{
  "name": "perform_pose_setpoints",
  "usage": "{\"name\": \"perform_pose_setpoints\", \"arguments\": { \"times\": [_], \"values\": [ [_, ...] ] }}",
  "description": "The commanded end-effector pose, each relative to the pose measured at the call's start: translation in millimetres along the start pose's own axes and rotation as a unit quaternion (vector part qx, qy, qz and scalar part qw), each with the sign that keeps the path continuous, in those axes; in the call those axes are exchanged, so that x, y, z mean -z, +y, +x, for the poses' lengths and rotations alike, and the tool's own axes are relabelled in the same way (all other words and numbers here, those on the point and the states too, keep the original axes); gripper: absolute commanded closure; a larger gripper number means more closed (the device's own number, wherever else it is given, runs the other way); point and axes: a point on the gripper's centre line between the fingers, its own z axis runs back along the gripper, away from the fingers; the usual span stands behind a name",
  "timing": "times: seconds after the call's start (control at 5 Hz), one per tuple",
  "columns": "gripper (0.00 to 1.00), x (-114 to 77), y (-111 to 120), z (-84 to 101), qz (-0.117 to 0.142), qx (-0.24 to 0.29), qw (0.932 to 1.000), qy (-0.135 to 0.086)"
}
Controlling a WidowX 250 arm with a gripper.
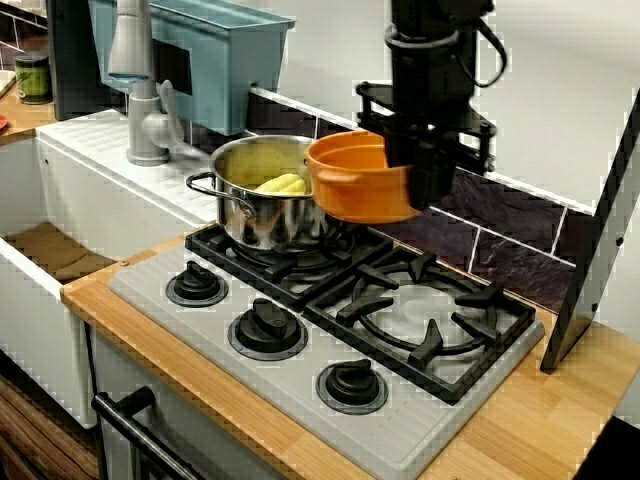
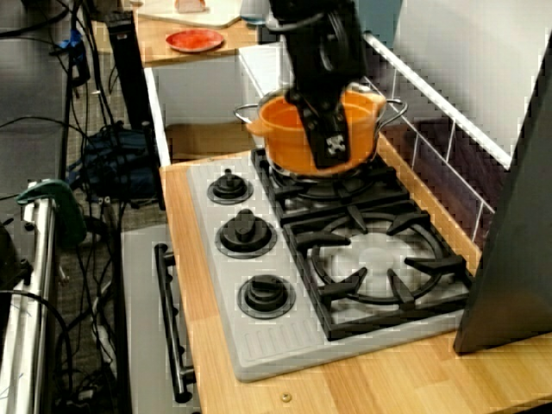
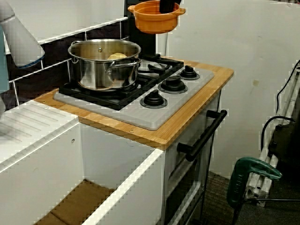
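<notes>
Our end effector (image 1: 425,188) came down from above and was clamped on the rim of an orange bowl (image 1: 350,182), its fingers closed on the bowl's wall. It held the bowl clear of the stove. In the view from the sink side the bowl (image 3: 154,18) hung well above the hob, over its back part.

Just left of the bowl stood a steel pot (image 1: 262,210) on the left burner, with a yellow piece (image 1: 282,184) lying inside. In the front view the bowl's edge overlapped the pot's rim, and we could not tell whether they touched. Below and to the right lay the bare right burner grate (image 1: 430,312). Three knobs (image 1: 267,328) ran along the stove's front, which was set into the wooden bench (image 1: 560,425).

A white rail (image 1: 482,128) sat close behind the arm. A dark panel (image 1: 600,240) leaned at the bench's right end, and a faucet (image 1: 140,95) and sink (image 1: 55,255) were left of the pot.
</notes>
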Motion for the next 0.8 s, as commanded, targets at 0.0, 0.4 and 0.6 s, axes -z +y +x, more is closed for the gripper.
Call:
{"name": "perform_pose_setpoints", "arguments": {
  "times": [0.0,0.4,0.6],
  "values": [
    [1.0,19.9,-10.8,11.5,0.01,0.006,0.9999,-0.012],
    [1.0,45.4,-12.4,16.2,0.02,0.007,0.9998,0.001],
    [1.0,52.3,-11.9,16.8,0.025,0.008,0.9996,0.004]
  ]
}}
